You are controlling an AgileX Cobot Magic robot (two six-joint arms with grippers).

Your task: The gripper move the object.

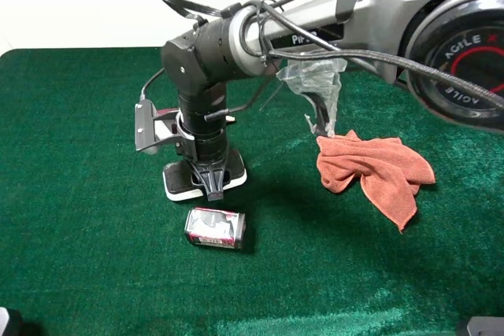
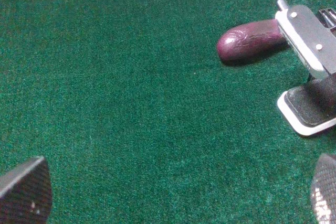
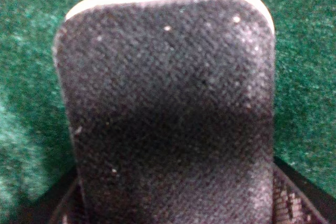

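Note:
The eraser [image 1: 179, 181], a white base with a black felt top, lies on the green cloth left of centre. My right gripper [image 1: 211, 185] reaches across from the right and points straight down onto it. In the right wrist view the eraser's felt top [image 3: 168, 103] fills the frame, and a dark finger [image 3: 303, 196] presses each long side. The eraser also shows in the left wrist view [image 2: 310, 109], lying on the cloth under the right arm's camera plate. My left gripper [image 2: 178, 198] is open and empty over bare cloth, far from the eraser.
A crushed can [image 1: 215, 228] lies just in front of the eraser. A purple eggplant [image 2: 247, 40] lies just behind it, mostly hidden by the arm in the high view. An orange cloth [image 1: 374, 167] and a clear plastic bag [image 1: 315, 84] lie to the right.

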